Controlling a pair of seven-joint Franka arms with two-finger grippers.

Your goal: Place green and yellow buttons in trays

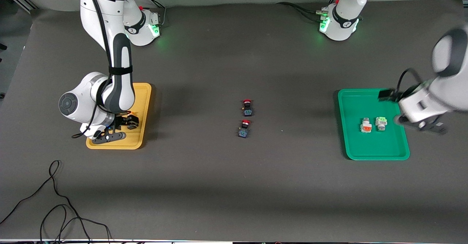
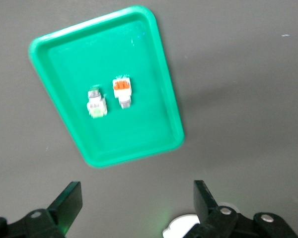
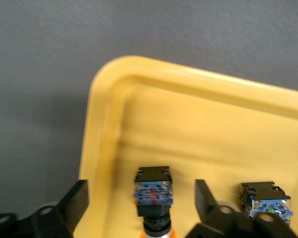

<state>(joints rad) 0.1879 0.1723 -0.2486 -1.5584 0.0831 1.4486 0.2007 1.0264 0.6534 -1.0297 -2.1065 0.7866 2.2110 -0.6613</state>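
The yellow tray [image 1: 142,101] lies toward the right arm's end of the table. My right gripper [image 1: 120,127] hangs low over it, open. In the right wrist view a yellow-capped button [image 3: 153,196] with a black-blue body lies in this tray [image 3: 213,129] between the spread fingers of the right gripper [image 3: 140,193], touching neither. A second black-blue button [image 3: 265,201] lies beside it. The green tray [image 1: 376,145] holds two white buttons, one orange-faced [image 1: 366,126] and one green-faced [image 1: 381,122]. My left gripper [image 1: 424,124] is over that tray's edge, open and empty [image 2: 136,203].
Two red-capped black-blue switches [image 1: 247,107] [image 1: 244,128] lie at the middle of the dark table mat. Loose black cables [image 1: 55,200] trail over the mat's corner nearest the front camera at the right arm's end.
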